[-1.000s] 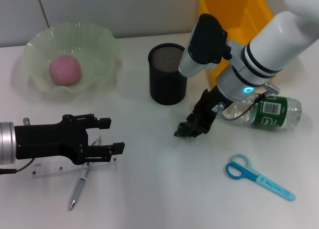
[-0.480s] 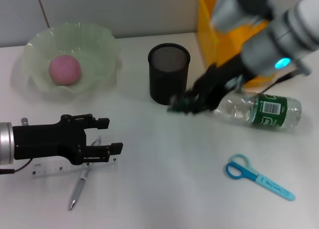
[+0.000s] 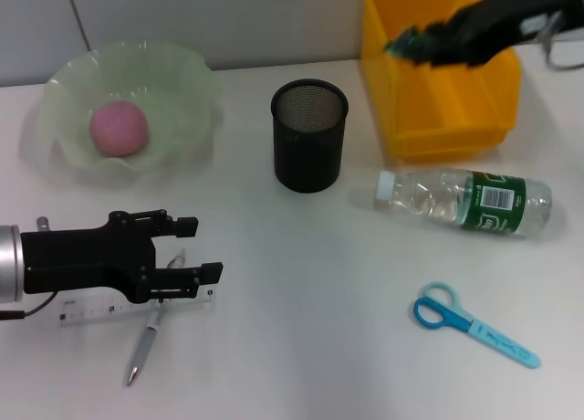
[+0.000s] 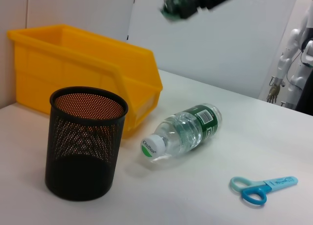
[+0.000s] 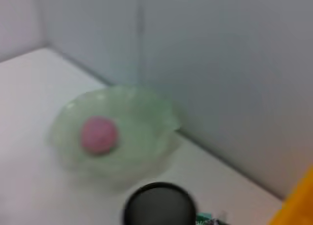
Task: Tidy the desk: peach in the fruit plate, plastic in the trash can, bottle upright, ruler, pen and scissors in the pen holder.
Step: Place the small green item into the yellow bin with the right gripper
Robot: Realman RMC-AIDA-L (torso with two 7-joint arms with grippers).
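The bottle (image 3: pixel 464 202) lies flat; its label text is unreadable. The right gripper (image 3: pixel 415 46), closed on plastic (image 3: pixel 402 44), is over the trash can (image 3: pixel 438 119) rim. The left gripper (image 3: pixel 196 248) is open above the ruler (image 3: pixel 91 310) and pen (image 3: pixel 144 345).

We are seeing a crumpled dark-green plastic scrap (image 3: pixel 412 44) hanging over the open yellow bin-shaped trash can (image 3: pixel 438 119), gripper-held.

Robotics lab, staged as office desk. Plain white surface (image 3: pixel 301 347) against bare grey panel wall (image 4: pixel 220 44) (no windows, no decor). White humanoid robot (image 4: pixel 296 58) standing in background of left wrist view. Desk props: black mesh pen holder (image 3: pixel 309 135), yellow plastic bin (image 3: pixel 438 82), blue scissors (image 3: pixel 470 323), ruler (image 3: pixel 91 309).
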